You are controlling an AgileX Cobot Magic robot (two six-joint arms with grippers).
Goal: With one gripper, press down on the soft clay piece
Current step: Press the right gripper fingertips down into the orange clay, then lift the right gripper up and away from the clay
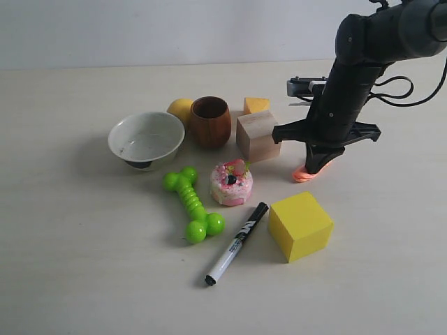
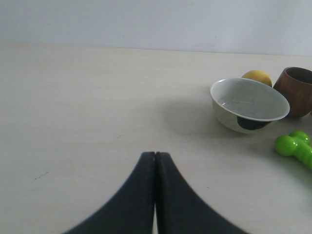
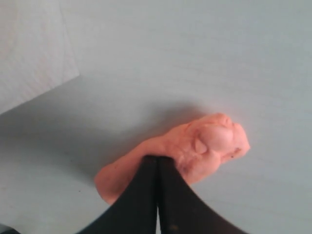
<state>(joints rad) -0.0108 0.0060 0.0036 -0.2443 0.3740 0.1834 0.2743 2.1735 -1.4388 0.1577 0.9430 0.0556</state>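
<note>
The soft clay piece [image 3: 209, 146] is a salmon-orange lumpy blob lying flat on the table; in the exterior view only its edge [image 1: 302, 174] shows under the arm. My right gripper [image 3: 157, 158] is shut, fingers together with nothing between them, and its tips rest on the middle of the clay from above. It points down at the clay [image 1: 316, 167], right of the wooden block. My left gripper [image 2: 155, 154] is shut and empty, raised over bare table, well away from the clay and out of the exterior view.
A yellow cube [image 1: 300, 225] sits just in front of the clay, a wooden block [image 1: 257, 135] to its left. A pink-white cake toy [image 1: 232, 183], green bone toy [image 1: 192, 204], marker [image 1: 236, 243], white bowl [image 1: 147, 138], wooden cup [image 1: 210, 121], yellow ball [image 1: 180, 108] and yellow wedge [image 1: 255, 105] crowd the middle.
</note>
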